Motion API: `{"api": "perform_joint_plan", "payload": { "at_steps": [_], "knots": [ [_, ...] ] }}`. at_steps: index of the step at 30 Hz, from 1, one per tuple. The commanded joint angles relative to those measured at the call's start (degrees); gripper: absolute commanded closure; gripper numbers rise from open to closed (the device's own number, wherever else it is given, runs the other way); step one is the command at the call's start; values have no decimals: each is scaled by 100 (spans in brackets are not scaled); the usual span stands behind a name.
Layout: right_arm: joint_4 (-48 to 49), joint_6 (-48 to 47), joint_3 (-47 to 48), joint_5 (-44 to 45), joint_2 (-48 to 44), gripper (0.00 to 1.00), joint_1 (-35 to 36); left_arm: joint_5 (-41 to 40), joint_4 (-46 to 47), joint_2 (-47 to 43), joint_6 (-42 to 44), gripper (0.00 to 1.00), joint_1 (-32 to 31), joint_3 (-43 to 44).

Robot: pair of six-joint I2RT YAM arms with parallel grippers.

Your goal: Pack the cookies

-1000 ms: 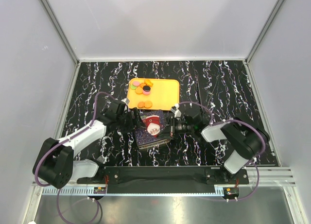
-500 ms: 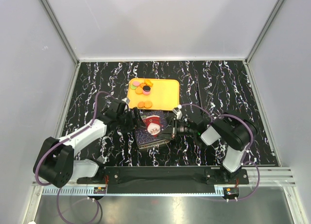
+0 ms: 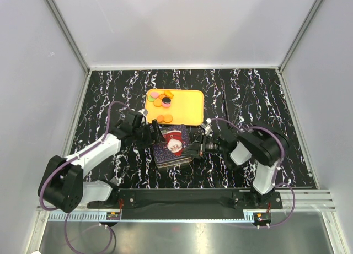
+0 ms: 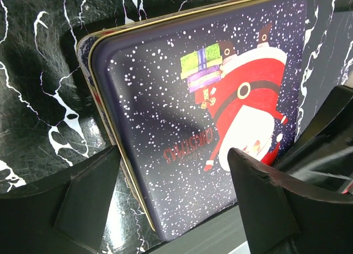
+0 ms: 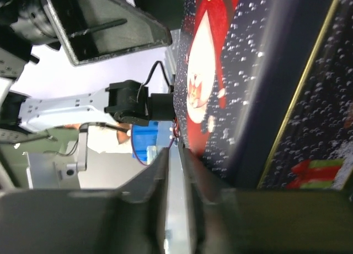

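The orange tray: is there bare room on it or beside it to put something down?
Yes. The orange tray's right half is bare; the cookies crowd its far-left corner and near edge. The table is bare to the tray's right and left. In front it is crowded: the left fingers and right fingers flank the Christmas tin.

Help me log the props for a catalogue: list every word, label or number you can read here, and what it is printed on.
"CHRISTMAS": red capitals on the tin lid, beside the Santa picture; it reads upside down in the left wrist view.
Top external view: the lid's print is too small to read.
Right wrist view: no legible text.
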Motion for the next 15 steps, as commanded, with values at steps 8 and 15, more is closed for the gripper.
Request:
{"api": "perform_joint_plan", "payload": {
  "at_steps": [8, 15],
  "knots": [
    [-7154, -2404, 1360, 1385, -3269, 39, -158, 99, -88, -235, 263, 10, 114, 217],
    [-8470, -3126, 1723, 1765, -3631, 31, -554, 424, -97, -376, 307, 10, 185, 51]
  ]
}}
